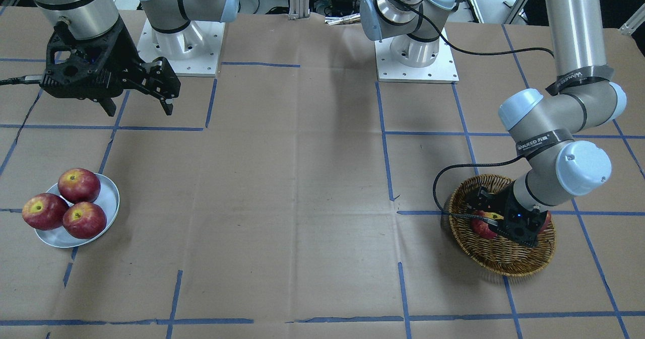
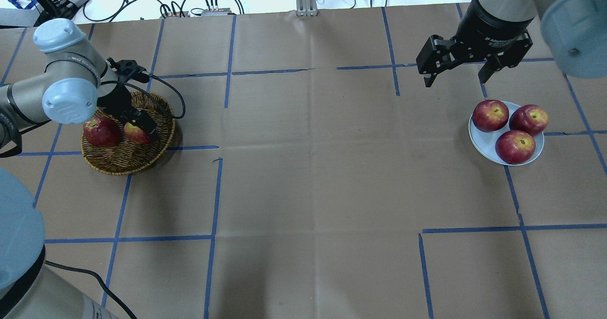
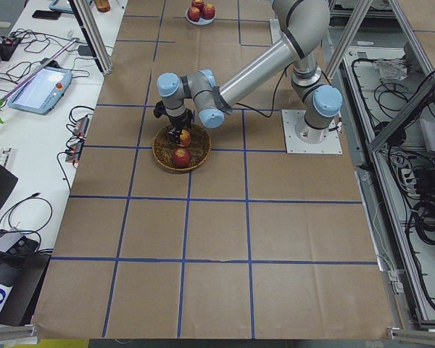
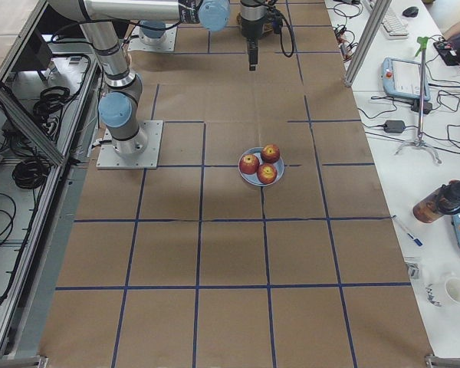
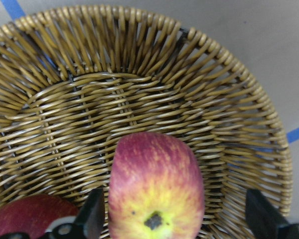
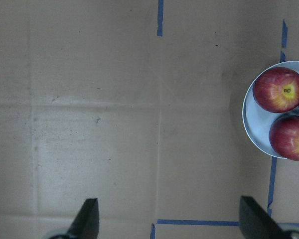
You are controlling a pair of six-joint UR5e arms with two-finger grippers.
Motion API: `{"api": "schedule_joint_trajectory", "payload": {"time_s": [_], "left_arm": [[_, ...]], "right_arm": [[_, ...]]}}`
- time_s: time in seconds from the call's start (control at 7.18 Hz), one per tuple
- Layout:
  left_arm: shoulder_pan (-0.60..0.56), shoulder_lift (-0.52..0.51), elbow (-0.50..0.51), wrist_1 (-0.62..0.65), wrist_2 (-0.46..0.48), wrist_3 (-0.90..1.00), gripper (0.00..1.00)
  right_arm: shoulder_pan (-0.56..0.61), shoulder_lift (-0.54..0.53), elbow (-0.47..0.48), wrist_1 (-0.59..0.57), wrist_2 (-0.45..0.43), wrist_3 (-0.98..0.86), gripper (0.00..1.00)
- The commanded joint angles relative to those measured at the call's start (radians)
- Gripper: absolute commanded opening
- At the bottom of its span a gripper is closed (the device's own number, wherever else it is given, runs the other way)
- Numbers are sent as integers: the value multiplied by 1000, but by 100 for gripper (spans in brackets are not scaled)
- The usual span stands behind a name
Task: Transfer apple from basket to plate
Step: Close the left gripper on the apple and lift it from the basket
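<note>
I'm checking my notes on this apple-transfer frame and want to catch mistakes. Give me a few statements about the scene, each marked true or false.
1. The plate holds three apples. True.
2. The basket holds just one apple. False: it holds two, the streaked apple and a darker apple.
3. The left gripper is open, with one finger on each side of the streaked apple. True.
4. The right gripper is shut on an apple. False: it is open and empty, above the table near the plate.
</note>
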Motion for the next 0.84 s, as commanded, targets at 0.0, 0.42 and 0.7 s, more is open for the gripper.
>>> {"api": "schedule_joint_trajectory", "payload": {"time_s": [0.0,0.42,0.7], "left_arm": [[12,-19,-5,64,-1,-10,74],[0,3,-5,63,-5,-65,55],[-56,74,18,-22,-5,-265,54]], "right_arm": [[0,0,0,0,0,-1,100],[0,0,0,0,0,0,100],[0,0,0,0,2,-1,100]]}}
